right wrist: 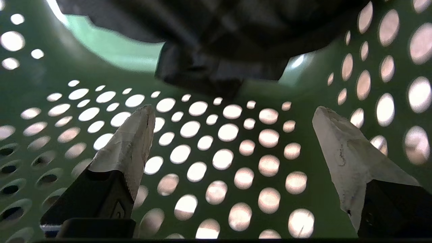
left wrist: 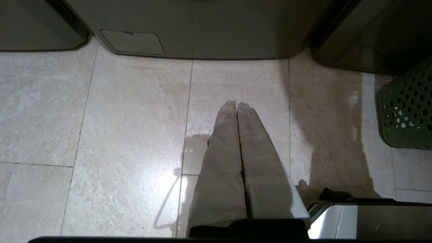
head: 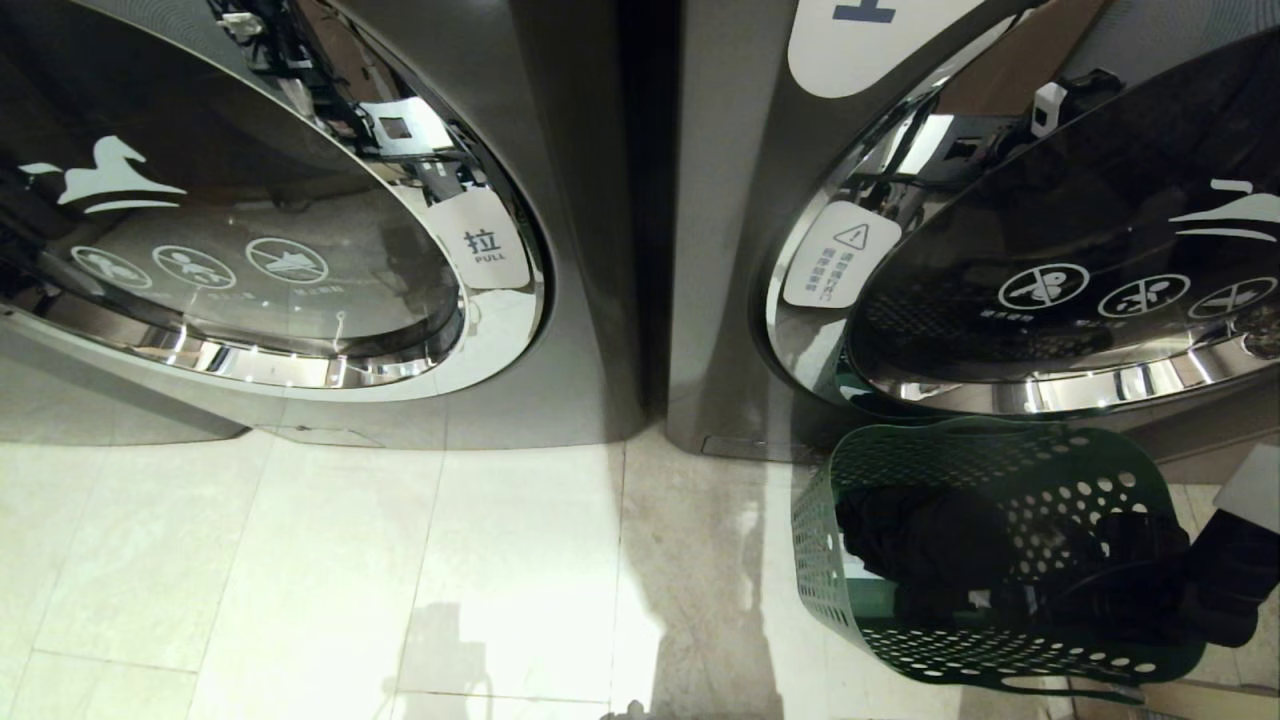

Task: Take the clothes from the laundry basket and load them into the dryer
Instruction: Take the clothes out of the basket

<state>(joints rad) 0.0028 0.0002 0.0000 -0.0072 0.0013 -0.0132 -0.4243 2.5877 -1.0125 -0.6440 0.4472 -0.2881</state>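
Clothes (right wrist: 216, 44): dark pile just past the right pincer (right wrist: 233, 111), not touching
Right pincer: wide apart, empty (inside basket (head: 1000, 660))
Baskets: one

My right gripper (right wrist: 233, 111) is spread wide, nothing between the fingers (right wrist: 130, 148), with the right arm (head: 1235, 575) reaching in low from the right edge. My left gripper (left wrist: 236, 104) is closed, fingertips together, pointing down, empty.
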